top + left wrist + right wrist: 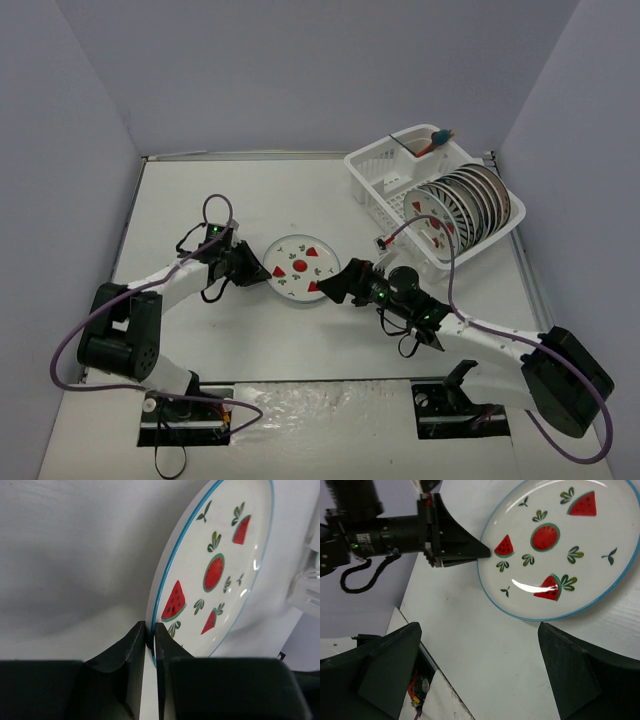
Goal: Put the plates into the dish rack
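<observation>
left gripper pinching the rim of the watermelon plate at mid-table
the watermelon plate lies between the two arms, well apart from the dish rack, where other plates stand on edge. the left gripper's jaws are pressed together on its left rim; the right gripper hangs spread wide just beside the opposite edge. it looks stiff, light, glazed and probably slippery and chippable, so a firm, deep pinch on the rim seems wise

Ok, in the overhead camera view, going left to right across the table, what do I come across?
In order: left claw, shut on the rim of the watermelon plate → right claw, open → dish rack, with the other plates standing in it.
</observation>
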Robot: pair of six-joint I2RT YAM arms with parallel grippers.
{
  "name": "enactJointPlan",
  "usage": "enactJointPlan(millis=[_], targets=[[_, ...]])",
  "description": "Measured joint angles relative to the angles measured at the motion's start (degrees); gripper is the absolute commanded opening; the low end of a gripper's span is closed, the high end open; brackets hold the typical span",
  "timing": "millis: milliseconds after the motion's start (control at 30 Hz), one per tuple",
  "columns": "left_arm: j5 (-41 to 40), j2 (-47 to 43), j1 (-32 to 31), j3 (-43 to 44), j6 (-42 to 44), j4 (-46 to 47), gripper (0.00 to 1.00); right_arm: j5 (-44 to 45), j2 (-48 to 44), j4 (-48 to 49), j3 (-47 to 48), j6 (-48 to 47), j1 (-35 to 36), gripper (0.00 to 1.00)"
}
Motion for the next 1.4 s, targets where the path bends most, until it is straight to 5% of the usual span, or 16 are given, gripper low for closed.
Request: enactJointPlan(millis=[333,933,1233,1400], targets=[[-0.23,-8.23,-0.04,-3.13,-7.82,-0.68,0.00,10.98,13.55,9.22,-4.05,15.34,4.81,1.00],[0.00,-16.51,-0.04,-11.27,-16.11,2.03,0.00,17.00,36.80,34.81,-2.94,31.42,7.14,0.96],[0.20,-18.90,0.01,-14.72,-16.93,2.62,0.00,17.31,44.59,42.16,-0.12,37.05,7.14,0.66],[0.31,-20.37,0.09,-17.28,-16.89,2.77,0.00,17.58,46.32,41.29,-0.06,37.14,7.16,0.29]])
